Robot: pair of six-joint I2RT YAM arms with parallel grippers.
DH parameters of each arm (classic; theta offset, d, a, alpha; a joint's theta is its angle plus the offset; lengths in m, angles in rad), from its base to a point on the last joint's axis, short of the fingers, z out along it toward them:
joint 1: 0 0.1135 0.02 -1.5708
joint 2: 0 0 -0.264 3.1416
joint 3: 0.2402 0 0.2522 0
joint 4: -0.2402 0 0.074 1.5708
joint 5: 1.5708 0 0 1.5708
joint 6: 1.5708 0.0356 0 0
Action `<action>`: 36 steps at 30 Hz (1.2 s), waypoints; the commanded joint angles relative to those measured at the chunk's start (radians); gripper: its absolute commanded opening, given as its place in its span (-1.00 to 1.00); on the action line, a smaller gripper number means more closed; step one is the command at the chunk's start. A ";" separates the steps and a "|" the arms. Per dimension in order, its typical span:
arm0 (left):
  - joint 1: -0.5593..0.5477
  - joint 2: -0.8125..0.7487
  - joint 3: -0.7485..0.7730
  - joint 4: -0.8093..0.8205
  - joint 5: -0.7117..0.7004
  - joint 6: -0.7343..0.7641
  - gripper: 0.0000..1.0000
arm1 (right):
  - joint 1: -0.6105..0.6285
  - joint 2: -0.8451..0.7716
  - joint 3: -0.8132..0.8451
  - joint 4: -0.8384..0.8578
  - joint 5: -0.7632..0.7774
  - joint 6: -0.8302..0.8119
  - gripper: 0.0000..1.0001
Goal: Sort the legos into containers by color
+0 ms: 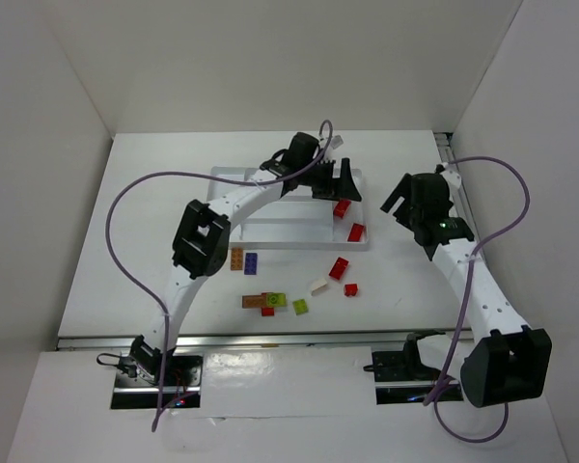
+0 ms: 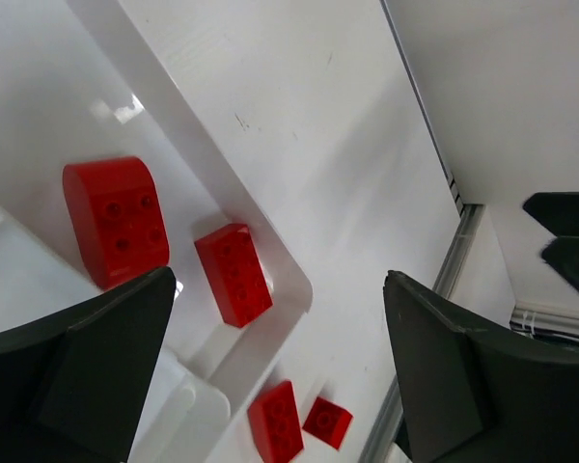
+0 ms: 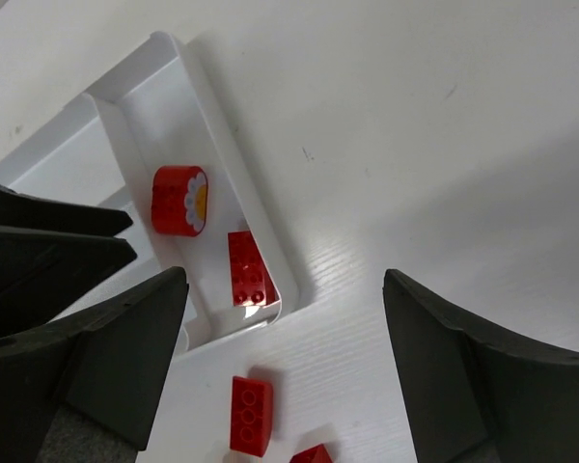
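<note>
The sort looks barely begun. Only the end section [image 3: 151, 122] at the 3 o'clock end of the white tray [image 1: 270, 234] holds anything. In it are a red rounded piece [image 2: 116, 222], with a flower print on one face, and a red brick [image 2: 234, 273] just beside it. Nothing shows in the other compartments, though the arm hides part of them.

The left gripper [image 1: 336, 183] hangs over that red section, jaws wide with nothing between them. The right gripper [image 1: 401, 204] hovers above the table at the tray's 3 o'clock, its jaws also wide and empty.

Nine pieces lie loose on the table at the tray's 6 o'clock side:
- Nearest the red section are a second red brick [image 1: 339, 268], a small red piece [image 1: 351, 289] and a cream brick [image 1: 318, 285].
- Toward 7 o'clock sit an orange-brown plate [image 1: 236, 258] touching a blue-purple plate [image 1: 251, 262].
- Below those is a cluster of an orange-brown brick [image 1: 254, 301], a lime green brick [image 1: 275, 299] and a third red piece [image 1: 267, 311].
- A second lime green brick [image 1: 299, 307] lies just beside that cluster.

Three reds and every other colour remain to be sorted.
</note>
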 commanded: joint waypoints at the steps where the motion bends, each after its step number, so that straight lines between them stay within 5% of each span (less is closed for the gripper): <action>1: 0.007 -0.184 0.006 -0.060 -0.020 0.053 1.00 | -0.005 -0.028 0.012 -0.012 -0.089 -0.062 0.74; 3: 0.007 -0.259 -0.034 -0.152 -0.155 0.107 1.00 | -0.005 -0.028 -0.013 -0.012 -0.147 -0.075 0.66; 7: 0.016 -0.472 -0.184 -0.249 -0.440 0.133 1.00 | 0.090 -0.018 -0.085 -0.012 -0.212 -0.067 0.81; 10: 0.016 -0.634 -0.332 -0.267 -0.596 0.159 1.00 | 0.251 0.028 -0.140 -0.021 -0.190 -0.020 0.84; 18: 0.064 -0.879 -0.606 -0.376 -0.678 0.180 1.00 | 0.420 0.087 -0.200 -0.088 -0.152 0.068 1.00; 24: 0.064 -0.921 -0.686 -0.367 -0.691 0.159 1.00 | 0.443 0.125 -0.257 -0.032 -0.196 0.089 0.50; 33: 0.064 -0.889 -0.648 -0.358 -0.633 0.150 1.00 | 0.475 0.139 -0.304 -0.032 -0.158 0.098 0.32; 36: 0.064 -0.889 -0.639 -0.358 -0.633 0.159 0.98 | 0.475 0.139 -0.281 -0.032 -0.144 0.098 -0.15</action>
